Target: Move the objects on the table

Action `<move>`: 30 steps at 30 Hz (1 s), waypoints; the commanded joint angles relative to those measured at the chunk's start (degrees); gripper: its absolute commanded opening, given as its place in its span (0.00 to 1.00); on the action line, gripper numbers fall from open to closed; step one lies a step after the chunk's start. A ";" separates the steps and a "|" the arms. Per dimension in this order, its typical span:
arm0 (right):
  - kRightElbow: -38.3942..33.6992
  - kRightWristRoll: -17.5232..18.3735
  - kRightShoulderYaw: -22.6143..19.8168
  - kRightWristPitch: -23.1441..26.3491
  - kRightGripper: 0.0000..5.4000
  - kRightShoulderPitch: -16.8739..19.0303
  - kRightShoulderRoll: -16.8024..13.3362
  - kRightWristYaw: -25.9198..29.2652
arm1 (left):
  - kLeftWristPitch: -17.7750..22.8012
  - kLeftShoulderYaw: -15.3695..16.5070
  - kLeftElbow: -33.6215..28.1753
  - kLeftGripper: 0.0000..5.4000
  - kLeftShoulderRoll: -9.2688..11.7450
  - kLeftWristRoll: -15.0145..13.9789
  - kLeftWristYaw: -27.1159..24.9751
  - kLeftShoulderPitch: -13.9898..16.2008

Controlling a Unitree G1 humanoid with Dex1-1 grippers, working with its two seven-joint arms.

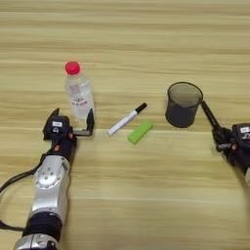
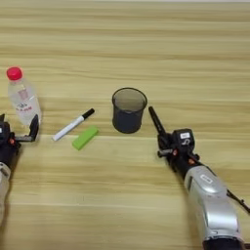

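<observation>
Two grippers: left gripper (image 1: pixel 73 122) fingers spread open around the bottle (image 1: pixel 78 93); right gripper (image 2: pixel 156 122) fingers closed beside the cup (image 2: pixel 129 110).

Red-capped bottle (image 1: pixel 78 93); green block (image 1: pixel 140 132)

I am looking down on a light-wood table (image 1: pixel 146 44) whose plank grain is running from nine to three o'clock, filling my whole view under soft, even light.
</observation>
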 commanded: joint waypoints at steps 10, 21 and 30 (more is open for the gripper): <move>0.26 -0.83 0.62 0.74 0.33 0.65 0.60 -1.00 | -0.16 -0.03 0.53 1.00 -0.17 -0.14 0.28 0.20; -6.29 -1.79 0.21 -2.64 0.59 2.00 0.07 -1.40 | -0.27 0.06 1.02 1.00 -0.07 -0.21 0.19 -0.02; -8.01 -1.98 0.68 -2.64 0.78 2.79 0.02 -0.90 | -0.60 -0.20 1.10 1.00 -0.12 -0.26 -0.32 -0.03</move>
